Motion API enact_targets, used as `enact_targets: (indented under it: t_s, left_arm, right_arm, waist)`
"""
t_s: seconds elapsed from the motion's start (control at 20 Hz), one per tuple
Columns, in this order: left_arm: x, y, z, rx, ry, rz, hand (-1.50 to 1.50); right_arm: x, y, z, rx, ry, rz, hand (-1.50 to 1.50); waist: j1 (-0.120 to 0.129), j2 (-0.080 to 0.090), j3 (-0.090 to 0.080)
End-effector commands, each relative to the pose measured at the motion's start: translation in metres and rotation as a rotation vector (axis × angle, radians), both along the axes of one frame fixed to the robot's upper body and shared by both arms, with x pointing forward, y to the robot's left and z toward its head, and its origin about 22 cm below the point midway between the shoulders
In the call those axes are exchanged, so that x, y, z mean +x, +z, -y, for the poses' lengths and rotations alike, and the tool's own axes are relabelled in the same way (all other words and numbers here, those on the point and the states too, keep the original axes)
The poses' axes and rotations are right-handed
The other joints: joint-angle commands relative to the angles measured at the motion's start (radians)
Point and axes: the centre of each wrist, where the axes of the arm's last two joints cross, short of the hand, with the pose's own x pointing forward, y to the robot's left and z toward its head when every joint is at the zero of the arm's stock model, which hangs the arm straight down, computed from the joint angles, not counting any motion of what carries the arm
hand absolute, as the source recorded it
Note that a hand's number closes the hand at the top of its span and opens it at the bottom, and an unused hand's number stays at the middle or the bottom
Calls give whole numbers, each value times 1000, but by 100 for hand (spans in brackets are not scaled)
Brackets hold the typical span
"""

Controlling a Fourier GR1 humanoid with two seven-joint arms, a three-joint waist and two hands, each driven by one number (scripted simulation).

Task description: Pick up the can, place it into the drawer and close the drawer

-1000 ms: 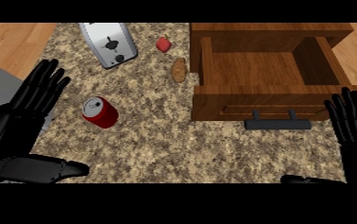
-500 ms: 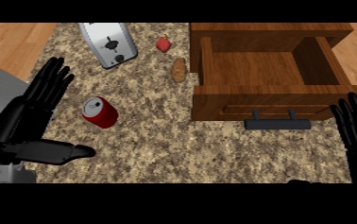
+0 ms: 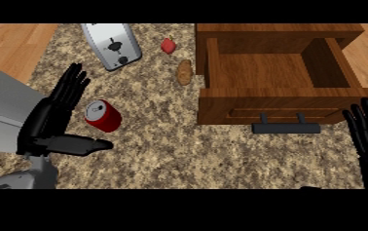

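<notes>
A red can [image 3: 103, 116] with a silver top stands upright on the speckled counter at the left. My left hand [image 3: 54, 115] is open just left of it, fingers straight and pointing up, thumb stretched out below the can, with a small gap between them. The wooden drawer [image 3: 277, 105] stands pulled open at the upper right, its inside bare, with a black handle [image 3: 285, 127] on its front. My right hand [image 3: 357, 127] shows only as straight fingers at the right edge, beside the drawer front.
A silver toaster [image 3: 112, 45] sits at the back left. A small red item [image 3: 168, 46] and a brown oblong item [image 3: 185, 72] lie between the toaster and the drawer. A grey surface [image 3: 14, 103] borders the counter at the far left.
My left hand has moved right and forward, closing in on the can. My right hand has slid further toward the right edge. The can and the drawer have not moved.
</notes>
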Motion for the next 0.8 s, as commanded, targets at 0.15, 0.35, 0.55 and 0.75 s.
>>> enact_targets:
  t_s: [0.15, 0.35, 0.55, 0.75]
  left_arm:
    - [5, -39, -6, 19, 32, 1, -150]
    - [-6, -52, -33, 17, 44, -34, -150]
    - [8, -64, -40, 8, 69, -23, -150]
    - [-1, -78, -39, 30, 68, -32, -150]
  right_arm:
    - [8, -20, -1, 8, 1, 11, -150]
    - [-3, -24, 25, 1, 7, -4, -150]
    - [6, -13, 22, 13, 3, -7, -150]
    - [-8, -5, 6, -19, 15, -5, -150]
  waist:
    - [1, 1, 0]
    - [1, 0, 0]
    - [0, 0, 0]
    - [1, 0, 0]
